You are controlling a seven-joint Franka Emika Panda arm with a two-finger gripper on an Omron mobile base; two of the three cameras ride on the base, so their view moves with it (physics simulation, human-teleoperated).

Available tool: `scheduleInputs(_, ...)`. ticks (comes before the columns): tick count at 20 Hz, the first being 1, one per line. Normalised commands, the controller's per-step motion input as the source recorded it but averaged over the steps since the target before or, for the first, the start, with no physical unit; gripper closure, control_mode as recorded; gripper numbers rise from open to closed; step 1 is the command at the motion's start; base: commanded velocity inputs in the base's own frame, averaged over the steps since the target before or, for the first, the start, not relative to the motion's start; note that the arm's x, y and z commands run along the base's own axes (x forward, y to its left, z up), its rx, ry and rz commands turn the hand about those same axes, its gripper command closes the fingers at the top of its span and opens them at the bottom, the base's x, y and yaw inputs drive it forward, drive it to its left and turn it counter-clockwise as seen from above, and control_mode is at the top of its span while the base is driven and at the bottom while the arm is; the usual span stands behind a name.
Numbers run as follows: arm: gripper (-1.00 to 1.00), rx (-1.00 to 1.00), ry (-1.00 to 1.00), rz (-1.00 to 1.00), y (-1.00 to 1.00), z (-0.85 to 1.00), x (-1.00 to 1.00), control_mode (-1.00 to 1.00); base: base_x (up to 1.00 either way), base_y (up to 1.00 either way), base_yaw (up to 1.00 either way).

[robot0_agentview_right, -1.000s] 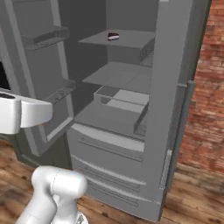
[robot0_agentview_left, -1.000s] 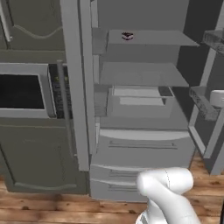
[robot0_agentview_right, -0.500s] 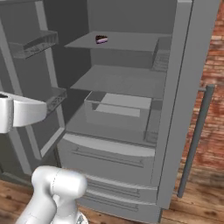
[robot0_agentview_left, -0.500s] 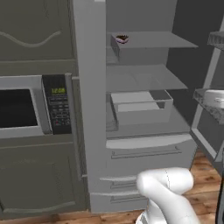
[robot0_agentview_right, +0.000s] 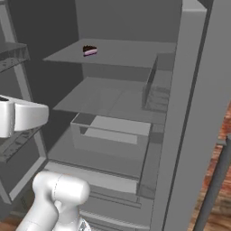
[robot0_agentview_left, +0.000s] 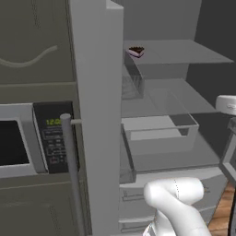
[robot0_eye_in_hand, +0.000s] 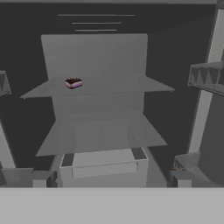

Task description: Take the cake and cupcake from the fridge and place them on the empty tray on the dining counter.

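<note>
fridge (robot0_agentview_left: pixel 99 115): doors open, spans most of the frame, grey shelves bare but for one item | microwave (robot0_agentview_left: pixel 27 138): left edge of the left base view, beside the fridge door | clear bin (robot0_eye_in_hand: pixel 103 168): lower centre of the hand view, on the bottom shelf | cake (robot0_eye_in_hand: pixel 73 82): upper left of the hand view, on the top shelf near its front edge | gripper: fingers spread wide apart, holding nothing

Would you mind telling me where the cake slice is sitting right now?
The cake sits on the upper shelf inside the open fridge, toward the shelf's left side in the hand view.
</note>
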Motion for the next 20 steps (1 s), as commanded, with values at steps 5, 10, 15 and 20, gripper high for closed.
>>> scheduleInputs(5,-1.00,0.00,0.00,0.00,0.00,0.00,0.00,1.00,0.61,0.08,-0.01)
scheduleInputs(10,-1.00,0.00,0.00,0.00,0.00,0.00,0.00,1.00,0.64,-0.07,-0.16)
scheduleInputs(15,-1.00,0.00,0.00,0.00,0.00,0.00,0.00,1.00,0.09,-0.53,0.07)
scheduleInputs(20,-1.00,0.00,0.00,0.00,0.00,0.00,0.00,1.00,0.53,-0.06,0.17)
